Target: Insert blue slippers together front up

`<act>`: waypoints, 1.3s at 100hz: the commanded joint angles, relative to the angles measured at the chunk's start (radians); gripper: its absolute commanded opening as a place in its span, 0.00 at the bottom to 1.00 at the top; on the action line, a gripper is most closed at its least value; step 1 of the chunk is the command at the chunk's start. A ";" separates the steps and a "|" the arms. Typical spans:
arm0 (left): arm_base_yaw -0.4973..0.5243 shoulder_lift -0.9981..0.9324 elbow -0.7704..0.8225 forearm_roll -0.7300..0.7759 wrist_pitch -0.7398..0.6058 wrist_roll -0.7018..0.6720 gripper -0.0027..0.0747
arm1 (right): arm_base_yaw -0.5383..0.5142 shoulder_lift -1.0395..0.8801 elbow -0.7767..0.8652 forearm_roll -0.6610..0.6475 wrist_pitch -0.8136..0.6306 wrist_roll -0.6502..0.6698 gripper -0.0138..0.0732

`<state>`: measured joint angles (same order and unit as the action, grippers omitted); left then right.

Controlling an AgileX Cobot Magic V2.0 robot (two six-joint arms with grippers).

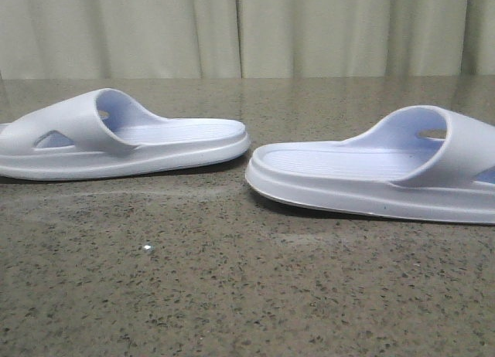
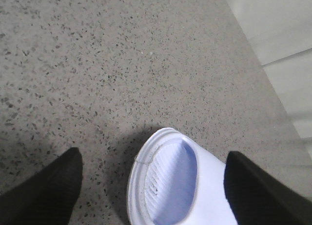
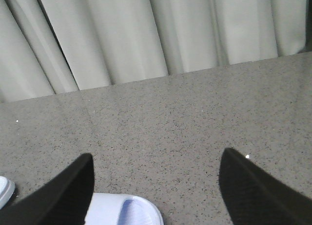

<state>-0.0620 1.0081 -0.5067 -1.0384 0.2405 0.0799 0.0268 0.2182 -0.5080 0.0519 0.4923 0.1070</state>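
Note:
Two pale blue-white slippers lie flat on the speckled table, heels toward each other. The left slipper (image 1: 116, 137) has its strap at far left. The right slipper (image 1: 379, 171) has its strap at far right. Neither gripper shows in the front view. In the left wrist view my left gripper (image 2: 153, 186) is open, its black fingers (image 2: 48, 191) on either side of a slipper's end (image 2: 165, 181), not touching it. In the right wrist view my right gripper (image 3: 156, 186) is open, above a slipper's end (image 3: 124, 210) that lies near one finger (image 3: 63, 196).
The speckled grey stone table (image 1: 232, 295) runs back to a pale curtain (image 1: 247, 28). In the left wrist view the table's edge and the pale curtain (image 2: 278, 35) show. A sliver of the other slipper (image 3: 5, 188) shows in the right wrist view.

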 commanded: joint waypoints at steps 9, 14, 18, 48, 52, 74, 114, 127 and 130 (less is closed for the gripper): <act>0.003 0.040 -0.056 -0.046 -0.008 -0.007 0.72 | -0.008 0.020 -0.033 -0.001 -0.077 -0.002 0.69; 0.003 0.051 -0.063 -0.046 0.003 -0.007 0.72 | -0.008 0.020 -0.033 -0.001 -0.077 -0.002 0.69; 0.003 0.060 -0.069 -0.048 0.016 -0.007 0.72 | -0.008 0.020 -0.033 0.001 -0.077 -0.002 0.69; 0.001 0.127 -0.073 -0.140 0.060 0.033 0.72 | -0.008 0.020 -0.033 0.007 -0.081 -0.002 0.69; 0.001 0.137 -0.073 -0.155 0.068 0.038 0.72 | -0.008 0.020 -0.033 0.007 -0.081 -0.002 0.69; -0.001 0.205 -0.073 -0.344 0.132 0.204 0.72 | -0.008 0.020 -0.033 0.022 -0.081 -0.002 0.69; -0.001 0.286 -0.073 -0.509 0.264 0.346 0.72 | -0.008 0.020 -0.033 0.027 -0.081 -0.002 0.69; -0.001 0.286 -0.073 -0.509 0.269 0.346 0.61 | -0.008 0.020 -0.033 0.027 -0.081 -0.002 0.69; -0.001 0.286 -0.073 -0.509 0.269 0.346 0.58 | -0.008 0.020 -0.033 0.027 -0.081 -0.002 0.69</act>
<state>-0.0620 1.2968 -0.5720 -1.5456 0.4684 0.4237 0.0268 0.2182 -0.5087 0.0768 0.4923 0.1070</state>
